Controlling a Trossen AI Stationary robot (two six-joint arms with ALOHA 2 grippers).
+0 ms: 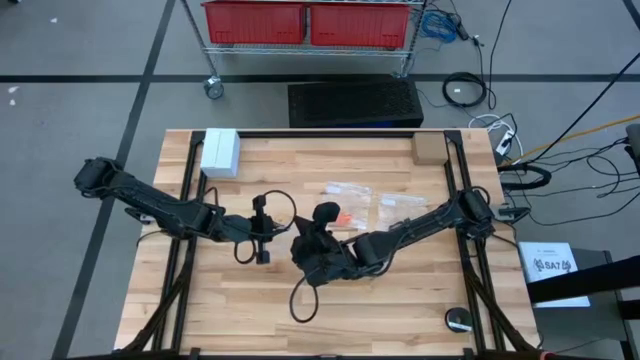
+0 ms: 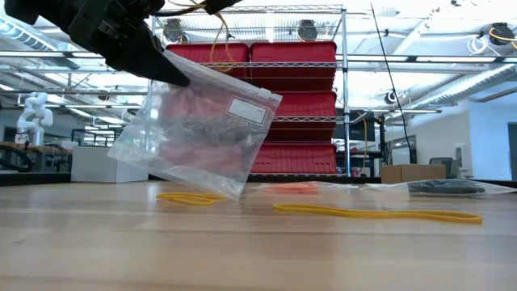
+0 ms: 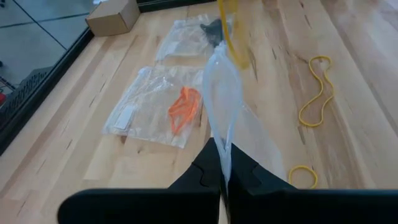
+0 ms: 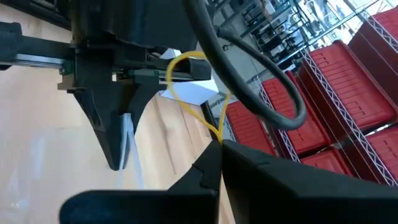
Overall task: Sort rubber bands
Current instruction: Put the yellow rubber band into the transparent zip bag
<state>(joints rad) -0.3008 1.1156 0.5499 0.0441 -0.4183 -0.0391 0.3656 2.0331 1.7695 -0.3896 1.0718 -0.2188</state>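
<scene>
Left wrist view: left claw (image 3: 222, 163) pinched tight on a clear bag (image 3: 227, 106), hoisting it off the surface (image 3: 348, 37). Right claw (image 4: 219, 146) clamped on 1 yellow band (image 4: 186, 81) beside the bag. 2 more yellow bands (image 3: 317, 90) lie right. Risk: limp bag mouth sagging closed, band snagging, dropping.
</scene>
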